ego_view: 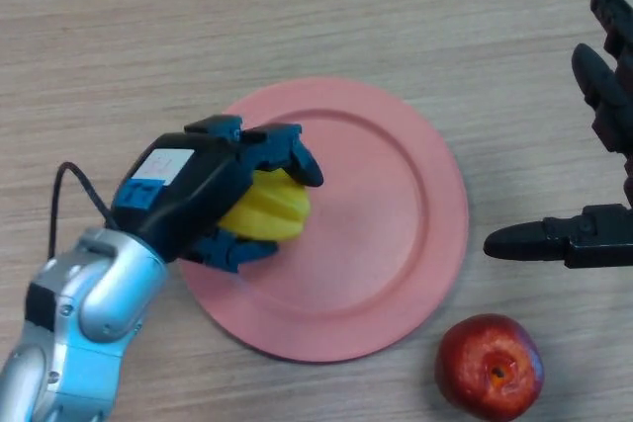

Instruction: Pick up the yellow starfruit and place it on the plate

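Note:
A yellow starfruit [267,210] is held over the left part of the pink plate [396,214]. My left hand [213,190] comes in from the lower left and is shut on the starfruit, fingers curled over its top and thumb under it. Whether the fruit touches the plate is hidden by the hand. My right hand [593,234] shows at the right edge, just off the plate's rim, with straight fingers and nothing in it.
A red apple [491,366] lies on the wooden table [148,37] just below and right of the plate, close to my right hand.

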Action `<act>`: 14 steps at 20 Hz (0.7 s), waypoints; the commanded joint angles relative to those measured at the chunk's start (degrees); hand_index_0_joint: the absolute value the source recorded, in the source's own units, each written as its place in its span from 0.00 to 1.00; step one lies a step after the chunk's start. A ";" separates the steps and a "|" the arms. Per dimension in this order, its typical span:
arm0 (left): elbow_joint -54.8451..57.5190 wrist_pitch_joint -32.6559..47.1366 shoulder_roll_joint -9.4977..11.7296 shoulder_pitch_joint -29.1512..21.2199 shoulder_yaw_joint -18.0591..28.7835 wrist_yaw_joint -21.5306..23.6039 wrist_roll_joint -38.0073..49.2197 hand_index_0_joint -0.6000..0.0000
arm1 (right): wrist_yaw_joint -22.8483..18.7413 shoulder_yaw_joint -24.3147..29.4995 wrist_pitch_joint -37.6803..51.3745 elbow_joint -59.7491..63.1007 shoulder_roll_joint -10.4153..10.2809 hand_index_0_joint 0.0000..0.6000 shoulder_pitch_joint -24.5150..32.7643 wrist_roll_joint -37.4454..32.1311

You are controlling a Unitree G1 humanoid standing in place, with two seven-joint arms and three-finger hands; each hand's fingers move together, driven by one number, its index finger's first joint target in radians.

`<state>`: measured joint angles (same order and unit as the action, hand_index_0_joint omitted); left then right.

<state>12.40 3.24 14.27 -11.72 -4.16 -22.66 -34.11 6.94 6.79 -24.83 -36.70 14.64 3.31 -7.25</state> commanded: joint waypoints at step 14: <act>8.17 -3.59 1.83 -1.01 6.55 7.96 9.13 1.00 | -1.03 1.21 6.17 -3.86 1.27 0.00 3.56 2.62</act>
<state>16.70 -3.49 14.71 -11.19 -1.31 -19.42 -27.15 6.72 6.42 -24.83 -36.97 14.63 5.28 -4.74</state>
